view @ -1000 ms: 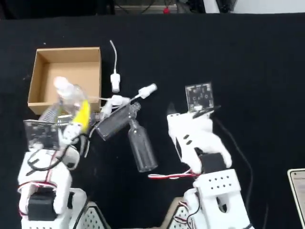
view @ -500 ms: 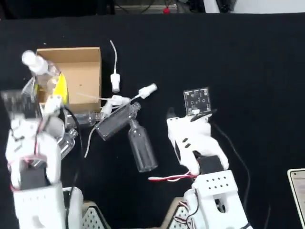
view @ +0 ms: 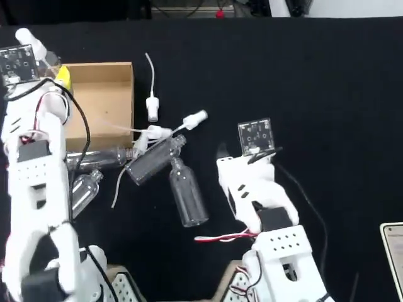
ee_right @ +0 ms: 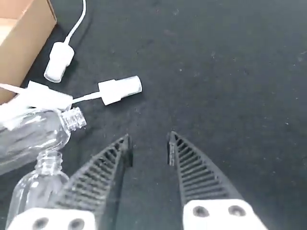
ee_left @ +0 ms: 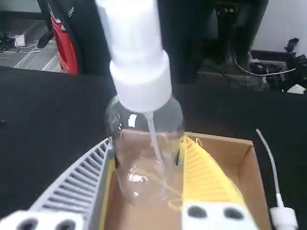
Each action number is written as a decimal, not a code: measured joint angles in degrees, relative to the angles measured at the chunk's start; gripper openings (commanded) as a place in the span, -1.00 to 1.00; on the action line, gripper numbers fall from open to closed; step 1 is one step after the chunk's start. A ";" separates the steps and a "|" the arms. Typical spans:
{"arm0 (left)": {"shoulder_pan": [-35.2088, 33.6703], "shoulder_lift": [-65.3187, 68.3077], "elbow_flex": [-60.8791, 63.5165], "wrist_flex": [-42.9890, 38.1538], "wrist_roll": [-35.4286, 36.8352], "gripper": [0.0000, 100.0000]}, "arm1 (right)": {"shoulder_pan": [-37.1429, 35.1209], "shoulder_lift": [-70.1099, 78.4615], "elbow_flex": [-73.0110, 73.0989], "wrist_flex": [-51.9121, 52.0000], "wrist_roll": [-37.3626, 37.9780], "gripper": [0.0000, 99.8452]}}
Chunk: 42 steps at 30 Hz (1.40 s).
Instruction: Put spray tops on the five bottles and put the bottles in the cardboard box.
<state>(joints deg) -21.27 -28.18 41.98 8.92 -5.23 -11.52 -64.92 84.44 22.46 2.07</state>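
One capped bottle (ee_left: 144, 120), pinched by the left gripper (ee_left: 147, 143), has swung to the far left corner of the cardboard box (view: 101, 100). The right gripper (ee_right: 147, 143) keeps its fingers spread.

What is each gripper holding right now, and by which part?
The left gripper holds a spray-topped bottle by its clear body; the right gripper is open, holding nothing.
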 measured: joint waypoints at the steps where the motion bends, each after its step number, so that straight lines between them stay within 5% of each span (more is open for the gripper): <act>1: 0.00 2.29 0.00 -2.29 0.00 -0.85 | 0.00 0.00 0.00 0.00 0.00 -0.76; 15: 0.09 26.11 -1.23 -27.34 0.00 -0.85 | 0.00 0.00 0.00 0.00 0.00 -0.76; 38: -1.85 50.64 -21.54 -28.40 0.18 -0.84 | 0.00 0.00 0.00 -0.18 0.00 -0.76; 42: -2.20 51.25 -21.54 -28.48 0.26 -0.68 | 0.00 0.00 0.00 -0.18 0.00 -0.76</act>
<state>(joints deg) -23.47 23.08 20.44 -19.56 -4.97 -11.52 -64.92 84.44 22.29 2.07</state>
